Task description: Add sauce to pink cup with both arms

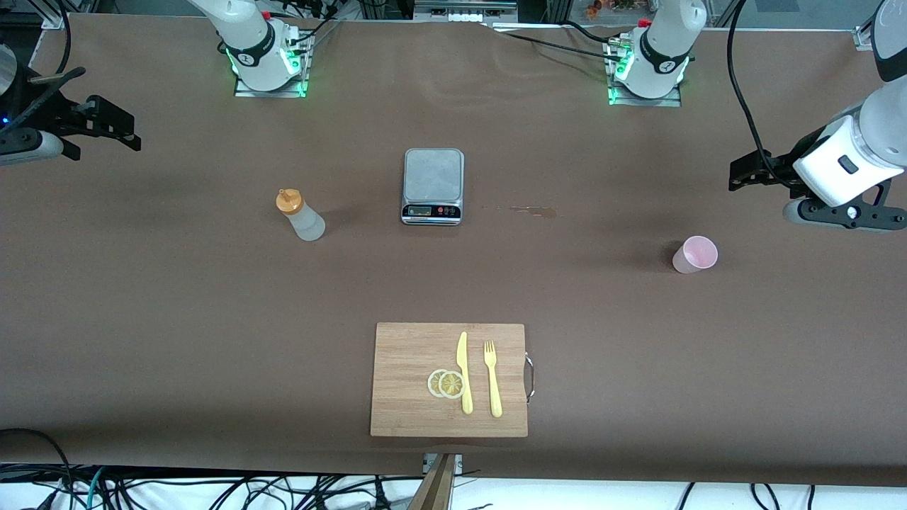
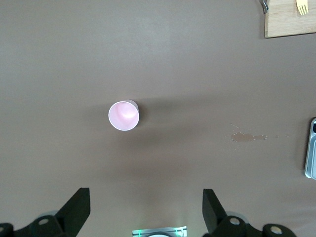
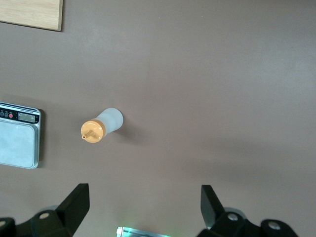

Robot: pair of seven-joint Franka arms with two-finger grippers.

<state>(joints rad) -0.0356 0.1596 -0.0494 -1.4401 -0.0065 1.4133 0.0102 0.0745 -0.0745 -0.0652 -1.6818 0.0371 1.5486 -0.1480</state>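
Note:
The sauce bottle, whitish with an orange nozzle cap, stands upright on the brown table toward the right arm's end; the right wrist view shows the sauce bottle from above. The pink cup stands upright and open toward the left arm's end, and in the left wrist view the pink cup looks empty. My left gripper hangs open over the table's edge at its own end, apart from the cup, as the left gripper shows. My right gripper hangs open at its end, holding nothing, as the right gripper shows.
A grey kitchen scale sits mid-table between bottle and cup. A wooden cutting board near the front edge carries a yellow knife, a yellow fork and two lemon slices. A small brown stain marks the table beside the scale.

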